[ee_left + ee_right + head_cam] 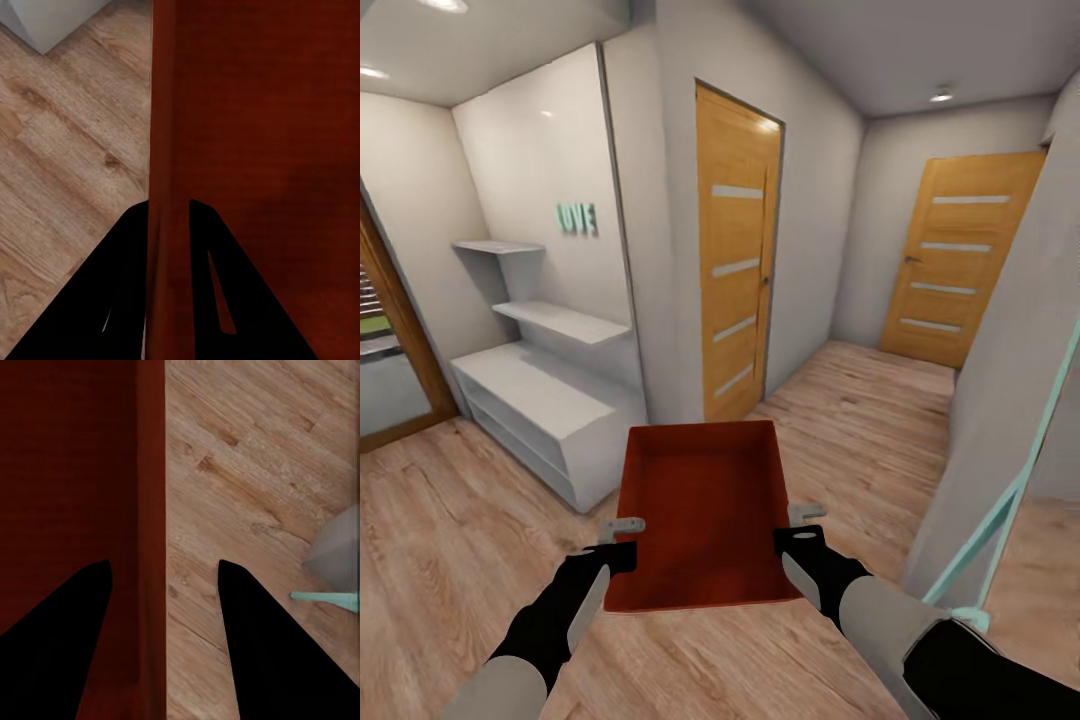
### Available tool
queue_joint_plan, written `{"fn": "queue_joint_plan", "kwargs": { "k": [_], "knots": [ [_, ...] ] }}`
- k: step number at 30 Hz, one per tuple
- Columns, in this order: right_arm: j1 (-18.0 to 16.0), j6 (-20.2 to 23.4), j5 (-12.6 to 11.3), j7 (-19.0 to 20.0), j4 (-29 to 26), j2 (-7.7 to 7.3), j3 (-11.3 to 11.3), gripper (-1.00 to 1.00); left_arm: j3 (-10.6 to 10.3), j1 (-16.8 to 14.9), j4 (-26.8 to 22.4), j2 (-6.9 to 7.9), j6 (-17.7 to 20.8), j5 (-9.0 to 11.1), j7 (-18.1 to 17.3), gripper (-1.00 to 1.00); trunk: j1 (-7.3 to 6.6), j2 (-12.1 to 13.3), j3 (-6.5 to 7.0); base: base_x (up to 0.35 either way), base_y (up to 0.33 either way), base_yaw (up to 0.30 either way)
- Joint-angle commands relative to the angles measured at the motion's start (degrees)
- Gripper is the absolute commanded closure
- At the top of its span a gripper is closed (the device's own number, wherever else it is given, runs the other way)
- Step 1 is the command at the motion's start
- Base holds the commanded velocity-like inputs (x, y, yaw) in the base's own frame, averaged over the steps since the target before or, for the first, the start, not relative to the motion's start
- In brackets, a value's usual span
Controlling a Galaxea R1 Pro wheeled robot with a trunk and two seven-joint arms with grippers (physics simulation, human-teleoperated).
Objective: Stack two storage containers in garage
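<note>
Head view: I'm holding one storage container (pixel 705 515) out in front of me, above the light wood plank floor (pixel 840 420) of a hallway. It's an orange-red rectangular bin w/ an open top and plain smooth walls, shallow, inside darker than the rim. Its long axis runs straight away from me toward the two honey-coloured doors (pixel 738 265), short ends near and far, opening facing up. My left gripper (pixel 622 540) sits on the bin's left long wall near the close corner; my right gripper (pixel 800 528) is on the right long wall at approx the same spot, so the bin hangs between my two arms. To the left stands a glossy white shelf unit (pixel 545 400) w/ teal letters above it; a pale teal bar (pixel 1010 495) leans at the right.

Left wrist view: the red wall (pixel 166 150) runs lengthwise between my two black fingers (pixel 120 285), one finger on the outer side over the planks, the other on the inner side. Only the outer one is right against the wall, with a gap at the inner one; the left gripper (pixel 166 225) straddles it. The wall's surface is smooth and matte; the wood below shows grain and knots.

Right wrist view: the bin's wall (pixel 150 510) again runs lengthwise between my black fingers (pixel 67 645), one over the red interior, one over the floor. The right gripper (pixel 165 574) straddles it, but there's a visible gap either side, so I can't tell if it's actually gripping.
</note>
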Motion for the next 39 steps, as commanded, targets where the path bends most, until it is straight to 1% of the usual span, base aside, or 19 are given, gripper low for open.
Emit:
{"fn": "queue_joint_plan", "kwargs": {
  "k": [1, 19, 37, 39],
  "knots": [
    [0.0, 0.3, -2.3, 0.7, 0.0, -0.04, 1.7, 1.0, 0.0, -0.1, -0.2, 0.28, -0.9, -2.0, 0.9, 1.0, 0.07, -0.1, -0.14, 0.322, 0.0, -0.094],
    [0.0, 0.2, -2.3, 0.7, 0.0, -0.04, 1.7, 1.0, 0.0, -0.1, -0.2, 0.23, -0.9, -2.0, 0.9, 1.0, 0.07, -0.1, -0.14, 0.322, 0.0, -0.015],
    [0.0, 0.2, -2.3, 0.7, 0.0, -0.04, 1.7, 1.0, 0.0, -0.1, -0.2, 0.24, -0.9, -2.0, 0.9, 1.0, 0.07, -0.1, -0.14, 0.322, 0.0, -0.23],
    [0.0, 0.3, -2.3, 0.7, 0.0, -0.04, 1.7, 1.0, 0.0, -0.1, -0.2, 0.22, -0.9, -2.0, 0.9, 1.0, 0.07, -0.1, -0.14, 0.322, 0.0, -0.064]
  ]
}}
